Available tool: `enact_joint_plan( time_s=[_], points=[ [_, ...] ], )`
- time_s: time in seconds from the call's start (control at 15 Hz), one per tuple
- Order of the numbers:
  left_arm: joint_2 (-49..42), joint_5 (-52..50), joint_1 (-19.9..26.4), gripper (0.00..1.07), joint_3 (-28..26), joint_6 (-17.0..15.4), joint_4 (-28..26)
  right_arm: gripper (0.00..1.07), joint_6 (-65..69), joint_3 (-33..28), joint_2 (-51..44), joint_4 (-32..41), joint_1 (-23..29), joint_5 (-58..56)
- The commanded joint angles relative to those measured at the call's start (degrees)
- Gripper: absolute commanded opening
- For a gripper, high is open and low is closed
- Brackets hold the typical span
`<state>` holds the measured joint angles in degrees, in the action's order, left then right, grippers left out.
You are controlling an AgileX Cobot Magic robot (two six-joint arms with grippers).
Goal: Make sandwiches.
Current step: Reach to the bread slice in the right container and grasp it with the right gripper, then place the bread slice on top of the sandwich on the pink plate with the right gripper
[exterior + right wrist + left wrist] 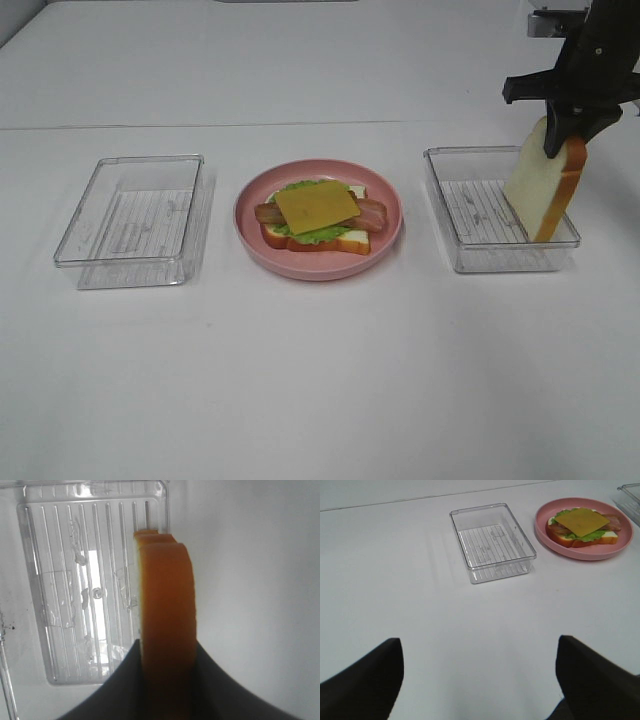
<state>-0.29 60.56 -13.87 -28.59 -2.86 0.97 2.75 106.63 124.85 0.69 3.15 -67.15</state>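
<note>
An open sandwich (pixel 318 214) lies on the round pink plate (pixel 390 236) at the middle: a bread slice, green lettuce, bacon strips and a yellow cheese slice on top. It also shows in the left wrist view (pixel 582 526). My right gripper (pixel 568 135) is shut on a second bread slice (pixel 545 186) and holds it upright by its top edge, still standing in the right tray's far right part. The right wrist view shows its orange crust (pixel 167 610) edge-on between the fingers. My left gripper (pixel 479 677) is open and empty above bare table, not seen in the exterior high view.
A clear plastic tray (pixel 135 218) stands empty left of the plate; it also shows in the left wrist view (pixel 491 542). A second clear tray (pixel 490 212) stands right of the plate, with the held bread (pixel 75 585) in it. The white table stretches wide in front.
</note>
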Motion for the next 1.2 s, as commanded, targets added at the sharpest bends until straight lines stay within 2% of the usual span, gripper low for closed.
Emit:
enact_joint_plan(
  time_s=[0.07, 0.27, 0.4, 0.67, 0.93, 1.07, 1.2],
  points=[
    [-1.2, -0.6, -0.1, 0.79, 0.1, 0.2, 0.0, 0.0, 0.3, -0.2, 0.1, -0.3, -0.2, -0.7],
    [-1.2, -0.6, -0.1, 0.79, 0.1, 0.2, 0.0, 0.0, 0.7, -0.2, -1.9, 0.5, -0.2, -0.5],
    [-1.2, -0.6, -0.1, 0.79, 0.1, 0.2, 0.0, 0.0, 0.6, -0.2, -4.9, 4.4, -0.2, -0.5],
    [-1.2, -0.6, -0.1, 0.79, 0.1, 0.2, 0.0, 0.0, -1.8, -0.2, -8.5, 17.1, -0.1, 0.3],
    [-1.2, -0.6, -0.1, 0.79, 0.1, 0.2, 0.0, 0.0, -7.4, -0.3, -8.5, 34.1, 0.3, 0.1],
    [-1.2, -0.6, -0.1, 0.79, 0.1, 0.2, 0.0, 0.0, -9.1, -0.3, -8.1, 38.4, 3.6, 1.4],
    [-1.2, -0.6, -0.1, 0.79, 0.1, 0.2, 0.0, 0.0, -8.4, -0.3, -6.6, 39.4, 7.5, 3.8]
  ],
)
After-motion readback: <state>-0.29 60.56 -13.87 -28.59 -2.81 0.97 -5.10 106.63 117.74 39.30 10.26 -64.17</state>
